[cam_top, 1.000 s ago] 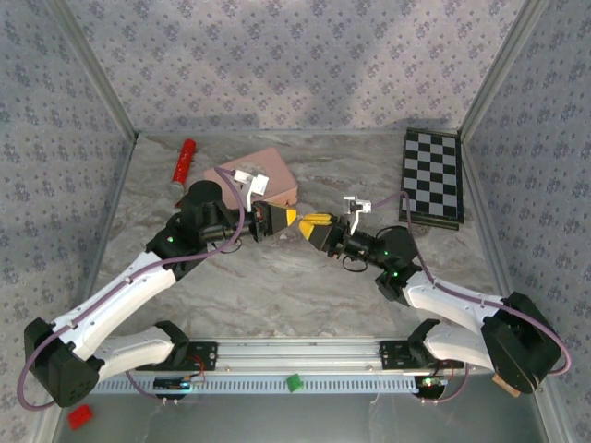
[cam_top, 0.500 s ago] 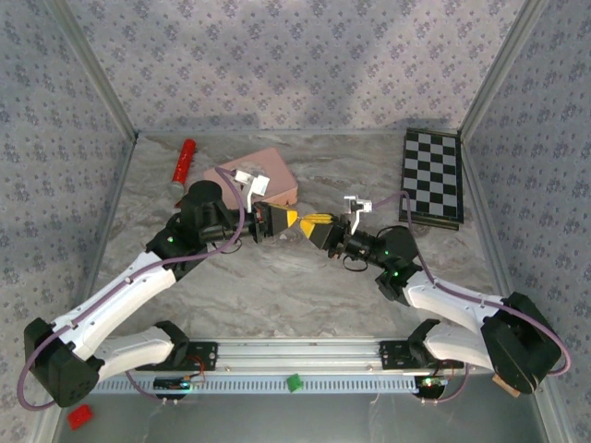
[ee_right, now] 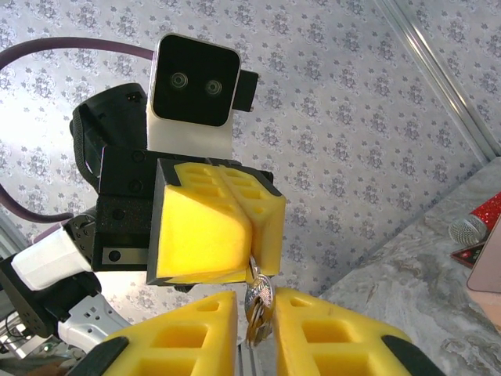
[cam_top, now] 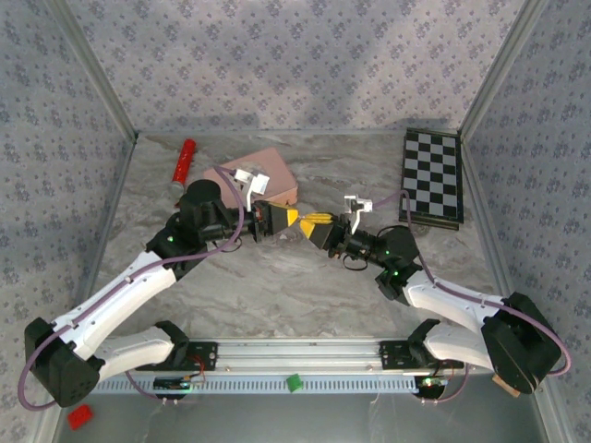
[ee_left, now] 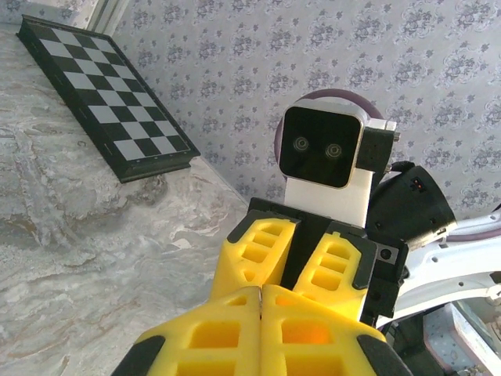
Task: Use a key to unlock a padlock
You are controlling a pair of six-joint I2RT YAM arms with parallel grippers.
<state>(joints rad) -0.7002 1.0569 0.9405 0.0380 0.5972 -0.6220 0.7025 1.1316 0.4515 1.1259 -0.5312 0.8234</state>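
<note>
We found the padlock [ee_right: 257, 309], a tiny brass-gold body under a thin silvery loop, hanging above the table [cam_top: 277, 295] where both grippers met. The left gripper [ee_right: 239, 223] had its yellow fingers pressed together on the loop (tips touching); the right gripper [ee_right: 255, 301] closely flanked the body, and we could not tell whether it gripped

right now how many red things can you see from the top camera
2: a red cylinder lying far left beside the pink tin, and a small red block in the near left corner. More could be hidden.
</note>
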